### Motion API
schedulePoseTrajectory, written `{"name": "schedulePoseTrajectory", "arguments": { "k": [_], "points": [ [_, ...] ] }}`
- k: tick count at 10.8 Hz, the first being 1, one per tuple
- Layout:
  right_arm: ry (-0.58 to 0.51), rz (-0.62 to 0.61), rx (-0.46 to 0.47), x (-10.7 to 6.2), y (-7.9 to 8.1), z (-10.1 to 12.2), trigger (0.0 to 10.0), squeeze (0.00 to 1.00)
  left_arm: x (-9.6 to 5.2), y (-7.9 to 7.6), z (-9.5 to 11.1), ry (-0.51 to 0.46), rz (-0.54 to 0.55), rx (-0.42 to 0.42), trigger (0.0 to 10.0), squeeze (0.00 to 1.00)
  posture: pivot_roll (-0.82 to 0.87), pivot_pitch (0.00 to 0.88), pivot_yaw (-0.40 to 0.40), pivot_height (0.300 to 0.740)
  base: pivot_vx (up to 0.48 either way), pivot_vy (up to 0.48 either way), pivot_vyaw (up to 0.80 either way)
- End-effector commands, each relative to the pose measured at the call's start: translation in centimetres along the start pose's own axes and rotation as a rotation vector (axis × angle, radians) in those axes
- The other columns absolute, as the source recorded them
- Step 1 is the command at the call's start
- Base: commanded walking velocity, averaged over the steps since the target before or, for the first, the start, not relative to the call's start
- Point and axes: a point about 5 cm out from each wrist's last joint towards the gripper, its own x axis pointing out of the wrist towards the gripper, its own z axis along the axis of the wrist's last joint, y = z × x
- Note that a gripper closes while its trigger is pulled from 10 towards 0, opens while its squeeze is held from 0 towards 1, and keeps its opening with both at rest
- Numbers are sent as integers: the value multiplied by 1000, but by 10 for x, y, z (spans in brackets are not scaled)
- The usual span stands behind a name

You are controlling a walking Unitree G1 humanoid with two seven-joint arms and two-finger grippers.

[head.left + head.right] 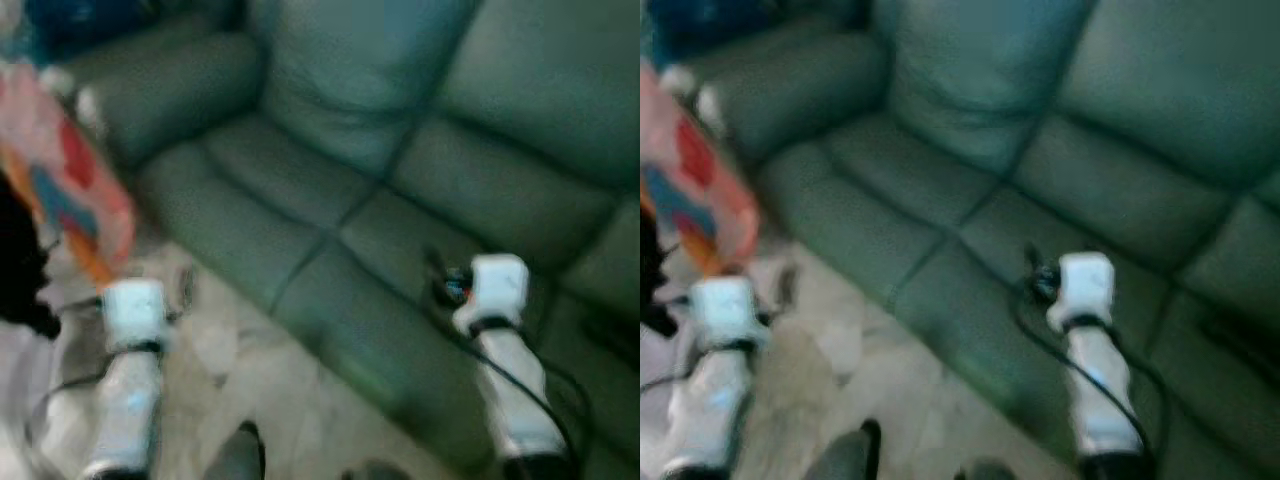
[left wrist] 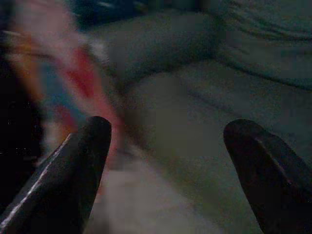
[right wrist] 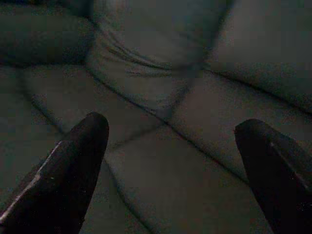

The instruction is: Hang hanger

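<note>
A pink cloth (image 1: 70,190) with red, blue and orange patches hangs tilted just beside the left armrest of the sofa (image 1: 330,200), lower end toward the sofa's front edge. Light glints on the armrest ends beside its top; it is too blurred for me to make out a hanger.

Green sofa (image 1: 330,250) stands on pale floor (image 1: 260,400).
</note>
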Motion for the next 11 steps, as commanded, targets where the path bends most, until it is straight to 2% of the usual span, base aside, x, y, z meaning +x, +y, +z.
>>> {"name": "schedulePoseTrajectory", "arguments": {
  "k": [1,2,3,5,6,8,11],
  "points": [
    [13,-14,-14,-6,-7,-4,10000,0,-6,-1,0,-13,15,1,10000,0,34,91,-80,740,0,0,800],
    [27,-1,-19,-13,-6,-8,10000,0,-12,4,-1,-15,34,20,10000,0,37,95,-76,740,0,0,800],
    [70,14,-10,-30,-4,-20,10000,0,-27,11,-11,19,62,48,10000,0,40,105,-76,740,0,0,800],
    [108,51,-3,-44,4,-31,10000,0,-35,14,-14,37,96,48,10000,0,42,115,-80,740,0,0,800],
    [109,54,2,-43,6,-31,10000,0,-34,15,-15,46,118,47,10000,0,42,117,-79,740,0,0,800],
    [111,21,33,-32,1,-31,10000,0,-31,20,-15,60,154,42,10000,0,50,121,-76,740,0,480,0],
    [106,18,25,-30,-1,-30,10000,0,-34,24,-14,67,180,55,10000,0,58,136,-71,740,0,480,0]
  ]
}}
